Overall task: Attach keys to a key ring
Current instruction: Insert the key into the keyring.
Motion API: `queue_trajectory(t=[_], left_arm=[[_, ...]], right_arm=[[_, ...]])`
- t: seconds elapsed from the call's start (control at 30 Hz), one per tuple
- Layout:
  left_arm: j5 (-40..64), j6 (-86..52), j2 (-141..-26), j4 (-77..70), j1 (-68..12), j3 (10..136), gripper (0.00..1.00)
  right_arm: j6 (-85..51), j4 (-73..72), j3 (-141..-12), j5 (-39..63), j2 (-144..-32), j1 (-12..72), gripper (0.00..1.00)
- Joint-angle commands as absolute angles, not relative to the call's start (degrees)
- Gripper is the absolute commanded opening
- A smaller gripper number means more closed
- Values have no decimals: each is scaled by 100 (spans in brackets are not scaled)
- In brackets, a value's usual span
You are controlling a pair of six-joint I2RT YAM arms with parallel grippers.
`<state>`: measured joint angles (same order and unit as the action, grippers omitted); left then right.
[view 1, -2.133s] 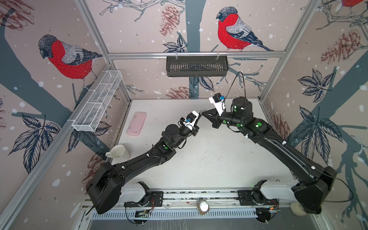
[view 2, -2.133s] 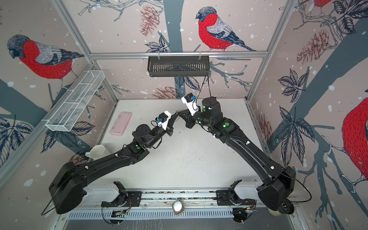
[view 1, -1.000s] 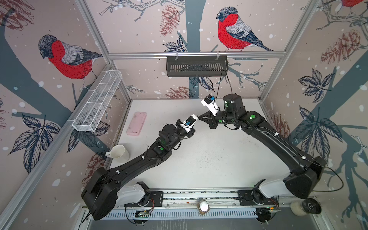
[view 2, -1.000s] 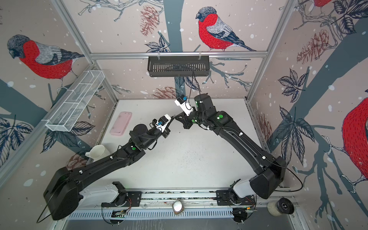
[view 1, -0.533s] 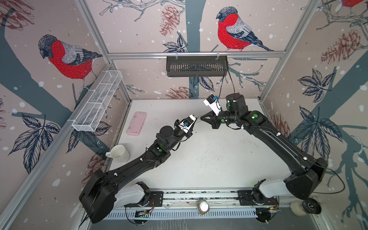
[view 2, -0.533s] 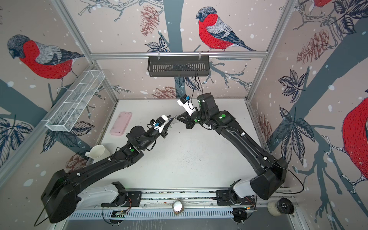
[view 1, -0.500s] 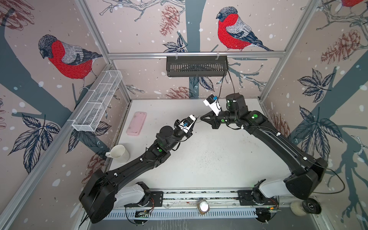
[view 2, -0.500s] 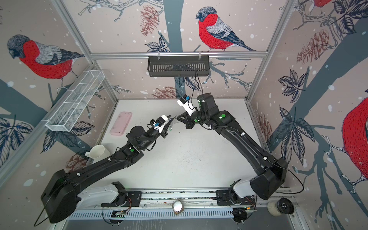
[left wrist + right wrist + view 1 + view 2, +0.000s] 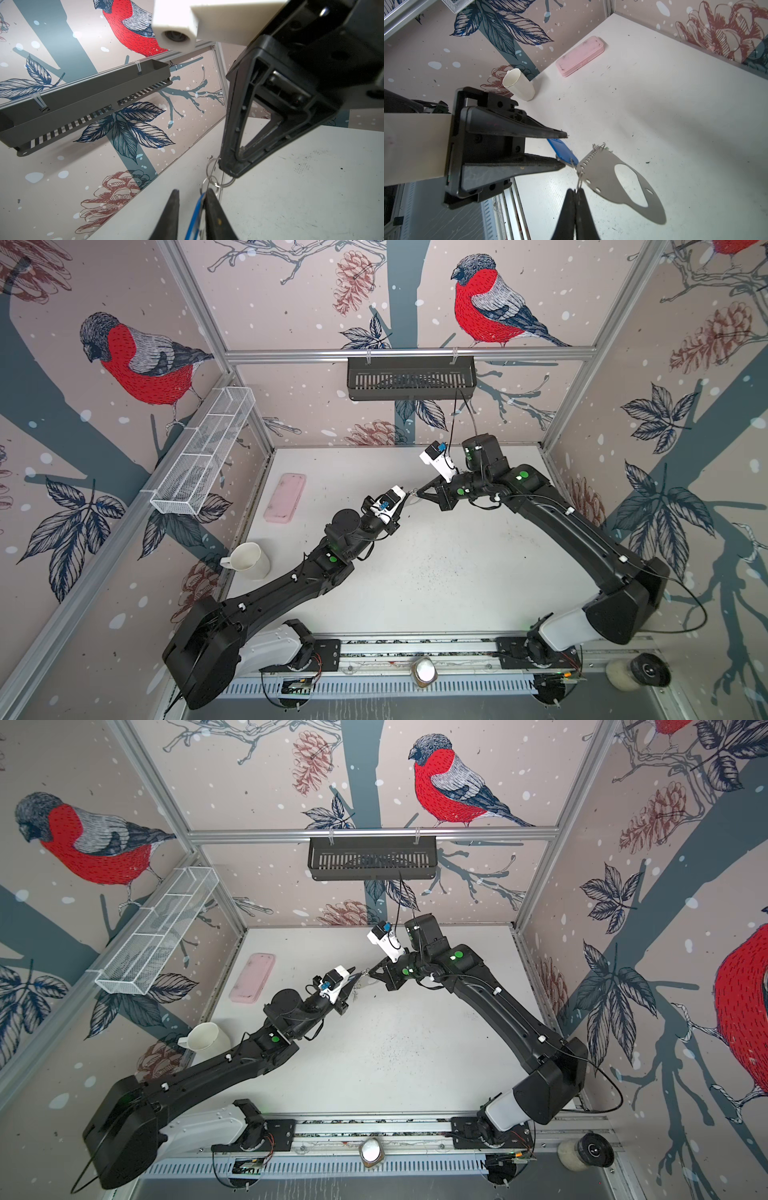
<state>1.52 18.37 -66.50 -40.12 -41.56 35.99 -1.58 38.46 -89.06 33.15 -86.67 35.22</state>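
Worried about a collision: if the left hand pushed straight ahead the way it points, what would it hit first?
Likely the wire rings just past the tips of the left hand, then the right hand pinching them; depth is unclear.

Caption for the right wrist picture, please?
Right fingers pinch the key ring by its wire loop; left fingers stand open around the blue tag.

The matte-black left arm [image 9: 291, 589] and right arm [image 9: 582, 539] carry green dots [image 9: 332, 559], white base housings [image 9: 270, 649], white wrist cameras [image 9: 438, 460] and thin black cables [image 9: 690, 614], and the left pincer [image 9: 564, 149] and right pincer [image 9: 576, 190] taper into black wedges.
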Motion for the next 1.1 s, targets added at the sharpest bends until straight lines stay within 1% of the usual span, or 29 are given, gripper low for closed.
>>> queue_trajectory(t=[0.0, 0.2, 0.53, 0.77, 0.87, 1.07], left_arm=[[167, 1763, -6591, -4374, -4123, 3539, 24], [464, 1625, -6526, -4365, -4014, 3435, 24], [2104, 1354, -6484, -3513, -3461, 3596, 23], [3251, 1351, -6711, -2731, -3129, 3893, 18], [3645, 1406, -6872, -2520, -3109, 4020, 16], [3967, 1422, -6917, -2444, -3111, 4039, 15]], right_arm=[[-211, 4304, -9008, 3310, -8753, 3533, 0], [-129, 4739, -9132, 3028, -8909, 3612, 0], [352, 5419, -9546, 1934, -9148, 4025, 0], [747, 5752, -9654, 1625, -9139, 4496, 0], [830, 5774, -9626, 1613, -9141, 4526, 0], [904, 5734, -9627, 1696, -9176, 4537, 0]])
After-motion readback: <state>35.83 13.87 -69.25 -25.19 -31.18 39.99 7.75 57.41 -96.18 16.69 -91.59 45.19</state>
